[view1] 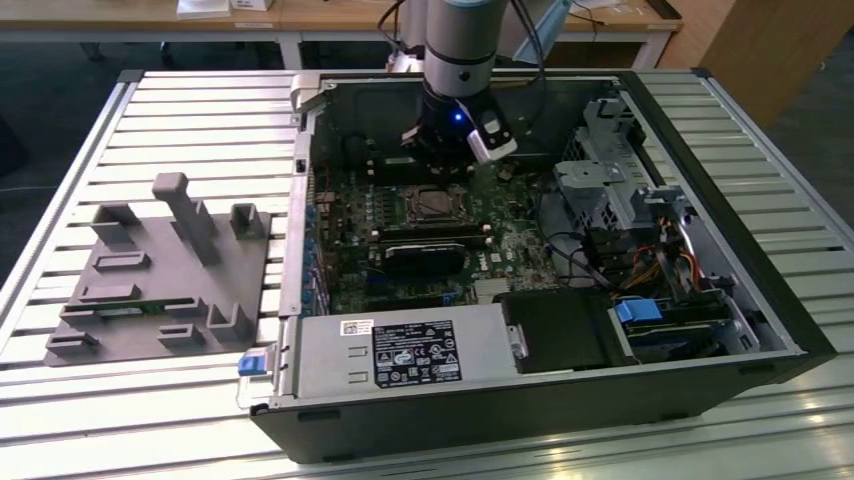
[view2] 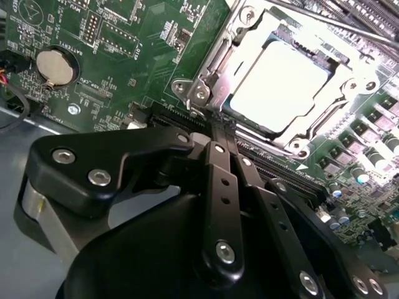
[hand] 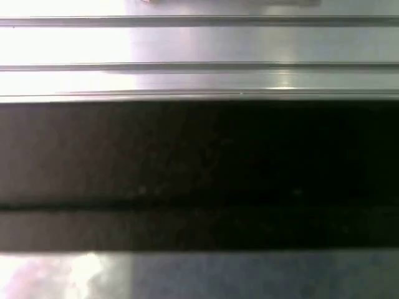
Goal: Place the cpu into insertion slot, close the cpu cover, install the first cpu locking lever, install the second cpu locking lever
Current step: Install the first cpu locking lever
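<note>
In the exterior view the gripper (view1: 445, 165) hangs inside the open computer case (view1: 747, 300), low over the green motherboard (view1: 350, 270) and just behind the insertion slot (view1: 433, 204). A grey fixture plate (view1: 147, 290) lies on the slatted table (view1: 187, 110), well apart at the exterior view's left.

In the second wrist view the cpu (view2: 280, 81) lies flat in the socket, its pale face glaring under the light, and the cpu cover (view2: 215, 68) frames it, apparently down. The black fingers (view2: 219, 162) meet tip to tip, clenched on nothing, right at the socket's edge near a thin lever. Placing and covering look done; whether either lever is latched I cannot tell.

The first wrist view gives bright metal slats (hand: 199, 43) and a dark band of case wall (hand: 199, 174)
</note>
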You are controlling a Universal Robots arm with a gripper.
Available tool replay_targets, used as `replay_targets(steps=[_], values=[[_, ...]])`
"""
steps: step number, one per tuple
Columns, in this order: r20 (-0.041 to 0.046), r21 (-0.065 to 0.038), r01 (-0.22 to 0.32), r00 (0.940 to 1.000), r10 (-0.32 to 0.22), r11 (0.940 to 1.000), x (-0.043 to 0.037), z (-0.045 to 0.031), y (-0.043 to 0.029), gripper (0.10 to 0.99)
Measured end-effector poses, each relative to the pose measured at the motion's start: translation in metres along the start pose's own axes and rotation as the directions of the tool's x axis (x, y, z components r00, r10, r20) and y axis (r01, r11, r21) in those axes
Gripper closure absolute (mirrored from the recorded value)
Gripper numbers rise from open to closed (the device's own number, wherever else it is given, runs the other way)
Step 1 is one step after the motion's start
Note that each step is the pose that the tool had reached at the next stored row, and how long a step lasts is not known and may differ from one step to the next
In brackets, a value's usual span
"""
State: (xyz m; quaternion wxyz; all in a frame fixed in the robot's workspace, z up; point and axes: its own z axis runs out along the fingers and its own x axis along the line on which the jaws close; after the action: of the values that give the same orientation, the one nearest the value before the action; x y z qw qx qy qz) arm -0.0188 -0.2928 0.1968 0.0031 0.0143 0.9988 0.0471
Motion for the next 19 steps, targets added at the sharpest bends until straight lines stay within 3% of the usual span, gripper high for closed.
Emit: replay_targets(steps=[5,11,19], values=[[0.0000,0.000,0.000,1.0000,0.000,1.0000,0.0000,0.0000,0.0000,0.980],[0.0000,0.000,0.000,1.0000,0.000,1.0000,-0.0001,-0.0096,0.0009,0.980],[-0.0001,0.000,0.000,1.0000,0.000,1.0000,-0.0001,-0.0100,-0.0004,0.980]])
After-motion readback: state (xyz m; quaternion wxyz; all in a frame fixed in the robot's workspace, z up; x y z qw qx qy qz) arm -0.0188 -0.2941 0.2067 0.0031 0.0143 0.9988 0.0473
